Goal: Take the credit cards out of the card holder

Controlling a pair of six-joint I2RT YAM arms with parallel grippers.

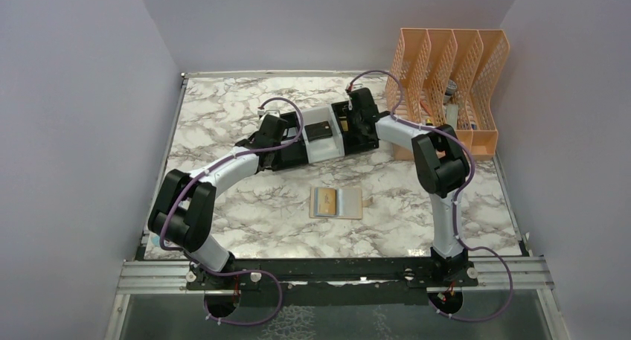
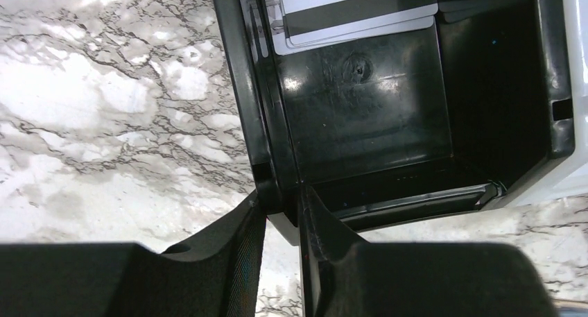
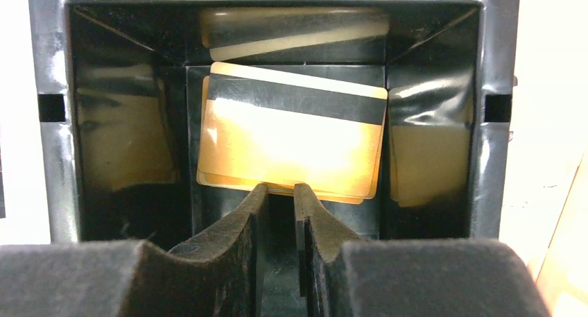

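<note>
Up at the bins, the left gripper (image 2: 279,193) is pinched on one wall of the left black bin (image 2: 360,116), with a silvery card (image 2: 353,15) lying inside. The right gripper (image 3: 281,186) hangs over the right black bin (image 3: 125,143), jaws a narrow slit apart with nothing between them, and a gold card (image 3: 291,147) flat on the floor below. Out on the marble table (image 1: 223,117), the card holder (image 1: 336,203) lies open, well apart from both.
</note>
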